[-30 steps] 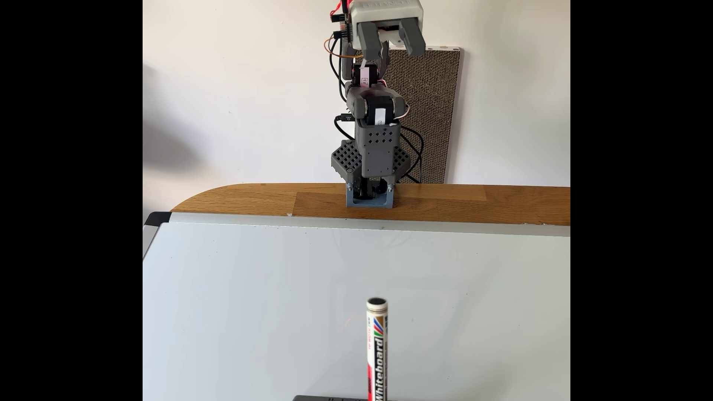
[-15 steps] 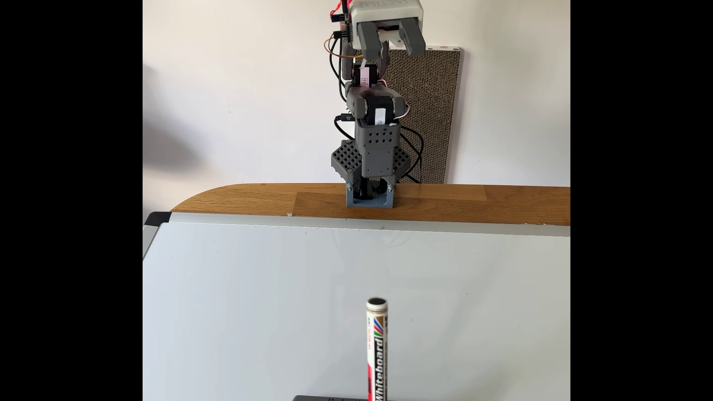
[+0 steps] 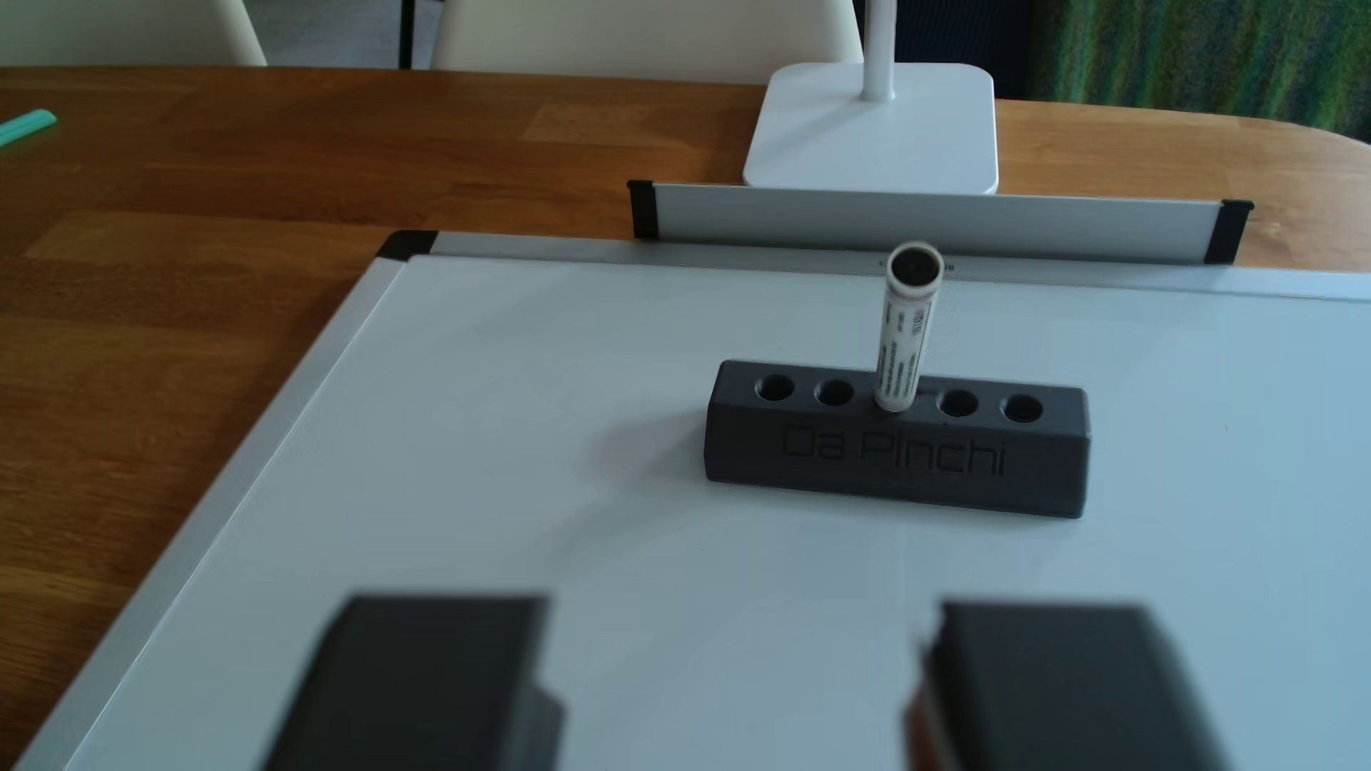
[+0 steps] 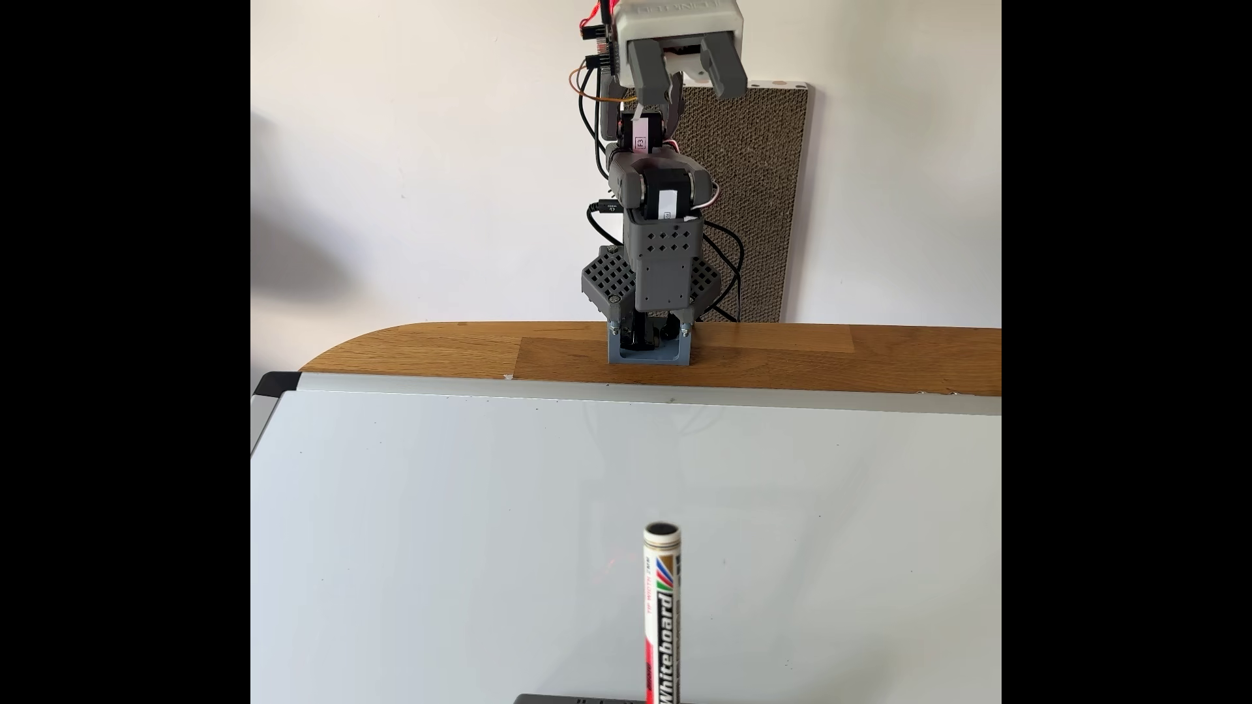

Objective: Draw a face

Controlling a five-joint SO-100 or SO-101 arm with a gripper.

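Observation:
A whiteboard marker (image 3: 905, 333) (image 4: 662, 616) stands upright in the middle hole of a dark grey holder (image 3: 898, 452) (image 4: 582, 698) marked "Da Pinchi". The holder rests on a blank whiteboard (image 3: 593, 556) (image 4: 474, 541) with no marks on it. My gripper (image 4: 690, 84) is raised high above the arm's base, far from the marker, and stands open with nothing between its fingers. In the other view my gripper (image 3: 731, 689) looks along the board toward the holder, its two dark fingers (image 3: 415, 682) blurred at the bottom edge and wide apart.
The whiteboard lies on a wooden table (image 3: 185, 259) (image 4: 813, 352). A white stand base (image 3: 875, 141) sits beyond the board's pen tray (image 3: 935, 222). The arm's base (image 4: 649, 348) is clamped at the table's far edge. A teal object (image 3: 26, 127) lies at far left.

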